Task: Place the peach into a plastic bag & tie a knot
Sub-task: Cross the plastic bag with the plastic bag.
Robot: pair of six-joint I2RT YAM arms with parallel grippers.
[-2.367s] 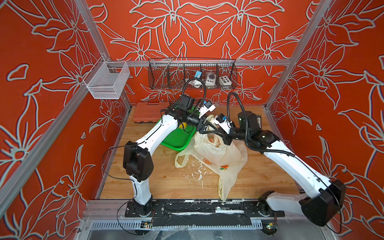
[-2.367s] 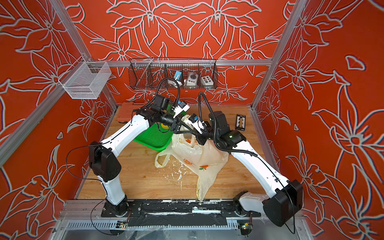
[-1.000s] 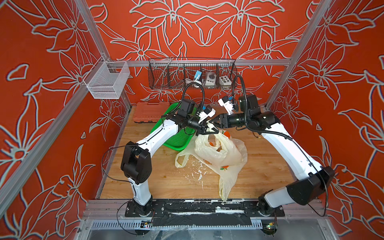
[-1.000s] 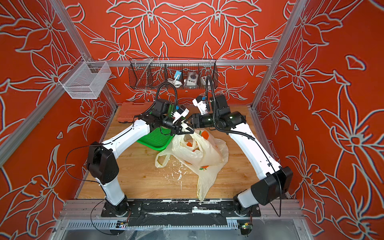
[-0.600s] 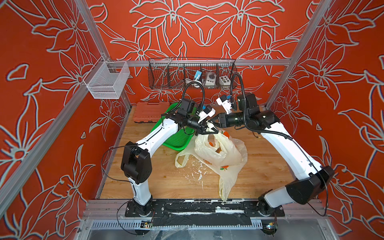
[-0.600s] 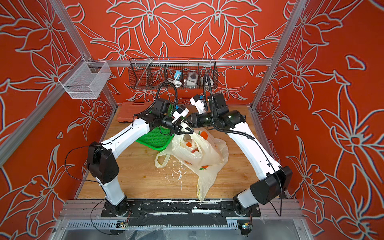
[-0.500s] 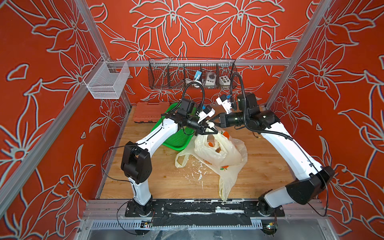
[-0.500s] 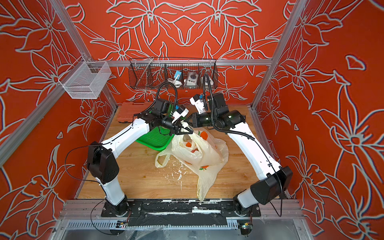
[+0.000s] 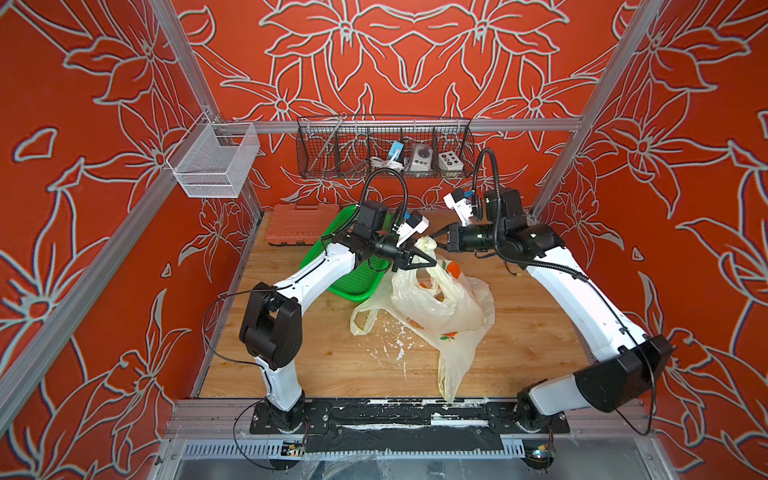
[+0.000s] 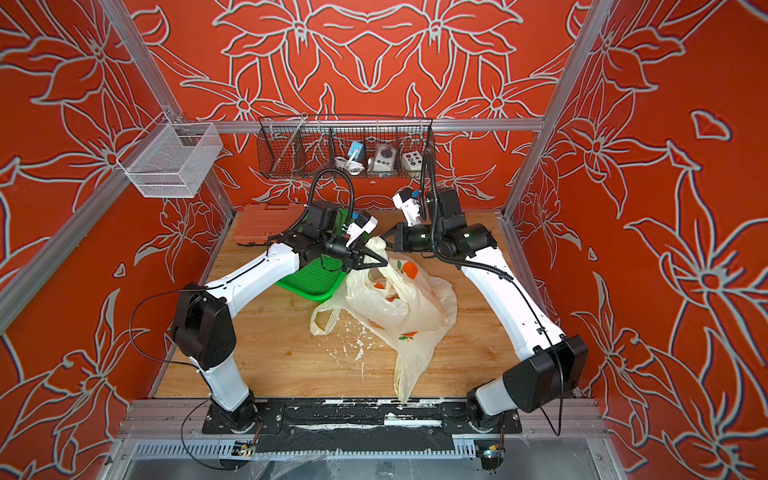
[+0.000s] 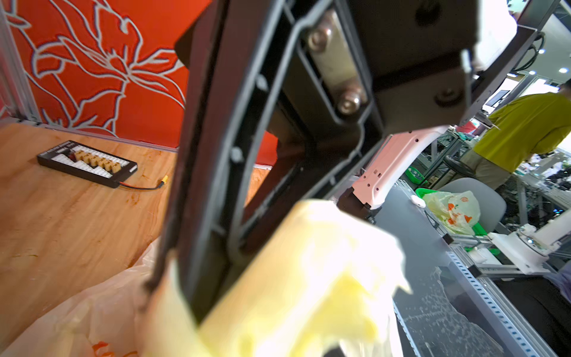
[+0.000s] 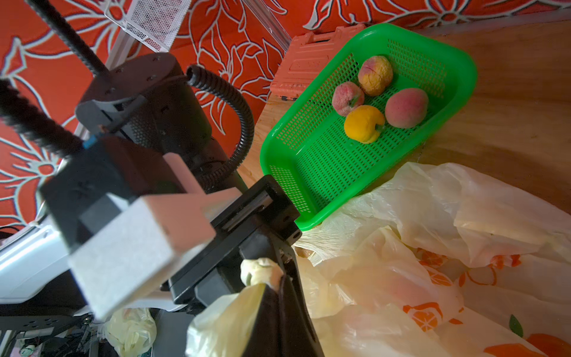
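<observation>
Red flower-print walls around a wooden table (image 9: 540, 332). A crumpled plastic bag (image 9: 440, 307) sits mid-table, with a green basket (image 9: 353, 286) right against its back-left side. The left gripper (image 9: 428, 262) is clamped on the bag's bunched handle (image 12: 261, 272), holding it up. The right gripper (image 9: 439, 245) is pinched closed beside that handle, can't tell if any plastic's caught. Four peaches (image 12: 406, 108) lie in the basket, clear of both sets of fingers.

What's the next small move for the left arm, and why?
Probably keep the left fingers closed on the bunched handle and hold it up. The right fingers pinch the same raised handle; a knot needs it held steady.
</observation>
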